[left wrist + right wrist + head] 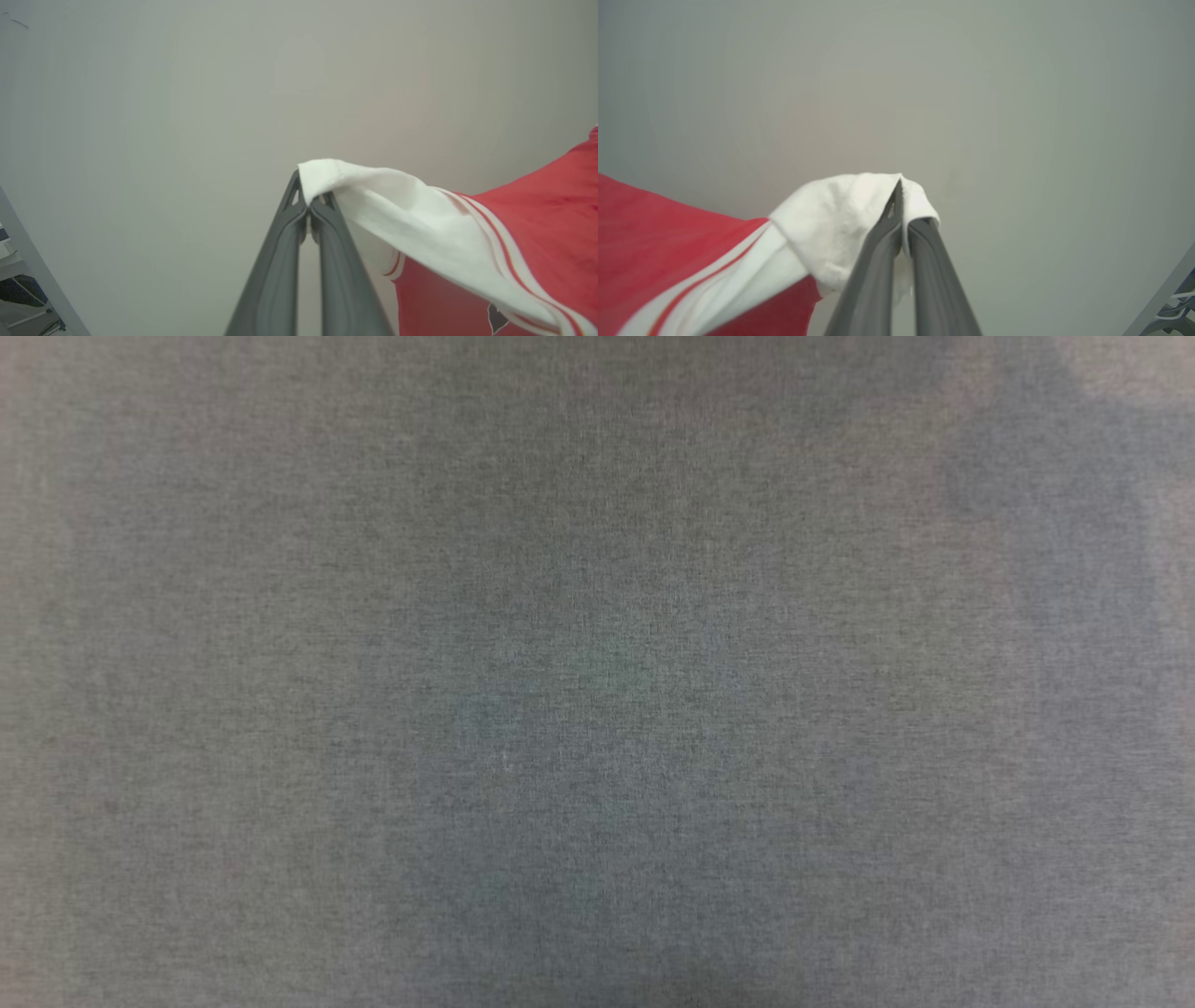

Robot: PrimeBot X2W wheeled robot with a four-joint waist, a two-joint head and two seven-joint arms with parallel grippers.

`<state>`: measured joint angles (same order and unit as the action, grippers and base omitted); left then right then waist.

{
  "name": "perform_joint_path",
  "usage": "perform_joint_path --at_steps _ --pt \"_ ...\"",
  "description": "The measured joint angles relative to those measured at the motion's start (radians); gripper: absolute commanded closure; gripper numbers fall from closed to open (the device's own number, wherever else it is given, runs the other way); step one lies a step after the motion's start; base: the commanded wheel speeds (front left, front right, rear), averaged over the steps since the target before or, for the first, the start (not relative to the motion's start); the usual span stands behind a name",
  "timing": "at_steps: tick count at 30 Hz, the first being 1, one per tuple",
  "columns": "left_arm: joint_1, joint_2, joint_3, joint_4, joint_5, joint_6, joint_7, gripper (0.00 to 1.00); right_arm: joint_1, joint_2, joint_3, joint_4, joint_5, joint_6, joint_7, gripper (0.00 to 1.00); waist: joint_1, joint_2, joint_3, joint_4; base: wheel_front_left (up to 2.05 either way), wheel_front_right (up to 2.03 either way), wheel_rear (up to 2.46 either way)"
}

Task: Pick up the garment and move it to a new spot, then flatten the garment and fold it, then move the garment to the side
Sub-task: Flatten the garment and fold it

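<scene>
In the left wrist view my left gripper (308, 200) is shut on the white sleeve of the garment (523, 233); its red body with striped trim trails off to the right and hangs clear of the pale surface (187, 116). In the right wrist view my right gripper (902, 205) is shut on the garment's (658, 233) other white sleeve, bunched around the fingertips, and the red cloth stretches away to the left. A black mark (496, 319) of the print shows low on the red front.
The head view looks at close, grey, woven-looking material (597, 672), blurred, with faint darker patches. A grey table edge (32, 261) and clutter beyond it show at the lower left of the left wrist view; a similar edge (1164, 294) sits at the right wrist view's lower right.
</scene>
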<state>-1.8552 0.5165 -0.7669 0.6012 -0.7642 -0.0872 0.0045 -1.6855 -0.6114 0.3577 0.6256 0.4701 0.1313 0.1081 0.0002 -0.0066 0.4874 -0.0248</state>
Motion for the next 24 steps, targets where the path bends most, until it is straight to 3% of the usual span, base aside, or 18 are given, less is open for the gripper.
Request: perform_joint_path --at_steps 11,16,24 --pt "-0.005 -0.024 -0.021 0.183 -0.014 -0.032 -0.079 1.0 -0.056 0.057 0.136 0.198 0.021 0.0 -0.12 1.0 0.0 0.0 0.091 -0.005 0.0 0.0 0.0" --pt "0.119 -0.02 -0.048 0.211 -0.039 -0.038 -0.129 1.0 0.036 0.086 0.206 0.249 0.086 0.0 -0.179 1.0 -0.0001 0.0 0.084 -0.019 0.0 0.0 0.0" --pt "0.412 0.031 -0.077 0.189 -0.118 -0.041 -0.198 1.0 0.292 0.073 0.36 0.231 0.179 0.0 -0.264 1.0 0.0 0.0 0.026 -0.025 0.0 0.0 0.0"
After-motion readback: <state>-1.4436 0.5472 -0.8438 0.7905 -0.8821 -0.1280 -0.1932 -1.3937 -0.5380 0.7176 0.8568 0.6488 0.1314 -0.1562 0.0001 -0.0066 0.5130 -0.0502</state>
